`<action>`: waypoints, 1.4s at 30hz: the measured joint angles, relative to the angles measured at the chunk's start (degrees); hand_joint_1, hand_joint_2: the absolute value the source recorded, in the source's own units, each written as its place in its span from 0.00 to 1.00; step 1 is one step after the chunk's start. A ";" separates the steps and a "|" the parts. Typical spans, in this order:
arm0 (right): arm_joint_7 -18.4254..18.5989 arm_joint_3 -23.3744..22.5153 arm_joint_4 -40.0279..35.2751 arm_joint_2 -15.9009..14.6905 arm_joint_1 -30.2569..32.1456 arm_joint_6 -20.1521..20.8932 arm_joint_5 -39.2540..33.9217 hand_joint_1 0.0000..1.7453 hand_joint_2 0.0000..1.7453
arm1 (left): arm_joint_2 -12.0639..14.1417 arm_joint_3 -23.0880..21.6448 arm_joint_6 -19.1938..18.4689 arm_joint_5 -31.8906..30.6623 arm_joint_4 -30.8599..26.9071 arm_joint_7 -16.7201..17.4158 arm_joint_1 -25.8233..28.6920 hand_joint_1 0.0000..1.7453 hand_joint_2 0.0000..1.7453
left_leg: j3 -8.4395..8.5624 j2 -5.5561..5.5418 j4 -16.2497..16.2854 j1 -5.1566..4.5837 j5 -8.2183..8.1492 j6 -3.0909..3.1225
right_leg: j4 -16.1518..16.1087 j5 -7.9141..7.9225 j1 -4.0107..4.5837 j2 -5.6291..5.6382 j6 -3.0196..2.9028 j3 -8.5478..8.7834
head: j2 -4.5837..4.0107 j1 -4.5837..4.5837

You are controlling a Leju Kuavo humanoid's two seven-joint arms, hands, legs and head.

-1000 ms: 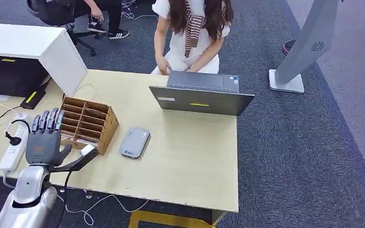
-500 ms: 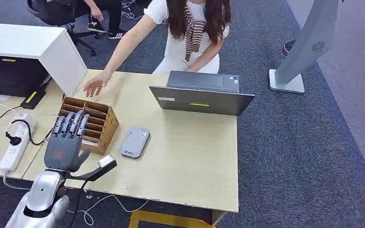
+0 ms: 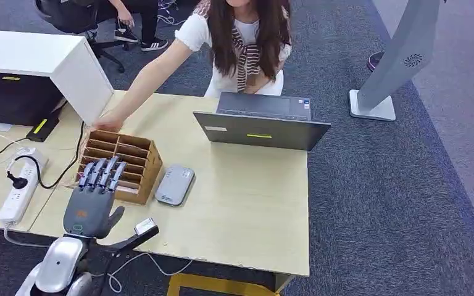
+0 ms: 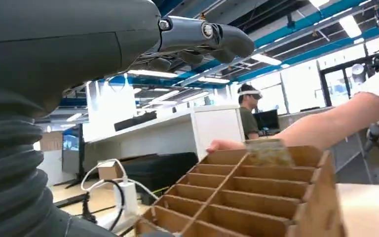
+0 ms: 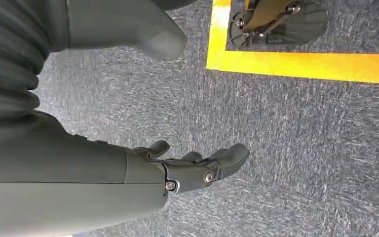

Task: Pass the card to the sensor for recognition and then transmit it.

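**Left hand hovering at the card rack**

The left hand (image 3: 91,200) is hanging over the worktop (image 3: 247,203) with fingers extended and apart, gripping nothing, its fingertips above the near edge of the wooden card rack (image 3: 122,161). A person's hand (image 3: 107,122) is reaching to the rack's far side, gripping the rack there. The grey sensor (image 3: 175,184) is lying just beside the rack. The right hand (image 5: 197,165) is hanging empty, fingers loosely apart, above the carpet (image 5: 301,148).

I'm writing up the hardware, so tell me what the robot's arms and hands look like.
The left arm is glossy silver with rounded shells. The left hand is dark grey, with an orange marking on its back and blue-tinted segmented fingers. At the wrist sits a grey ribbed cover. The right hand is matte grey with visible screws.
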 joint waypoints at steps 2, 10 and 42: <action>-0.02 0.00 0.00 0.00 -0.03 0.15 0.02 0.00 1.00 | 0.13 0.00 -0.48 0.09 -0.35 0.39 0.44 0.00 1.00 | 0.00 -0.01 0.00 0.00 0.00 0.00 | 0.00 0.00 0.00 -0.01 0.00 0.01 | 0.00 -0.02; 0.11 0.00 0.00 0.00 -0.02 0.39 0.02 0.00 1.00 | -0.61 -0.02 -2.60 -0.31 -0.68 1.64 0.25 0.00 1.00 | 0.02 0.00 0.01 -0.03 0.02 0.03 | 0.00 0.02 0.00 0.00 0.02 0.01 | -0.02 0.00; 0.94 -0.81 0.00 0.00 -0.04 0.81 1.05 0.00 1.00 | -0.83 1.64 2.28 1.60 4.76 3.52 -2.15 0.00 1.00 | -0.01 0.03 -0.01 0.02 0.02 0.02 | 0.01 0.01 0.01 0.04 0.02 0.00 | 0.00 0.00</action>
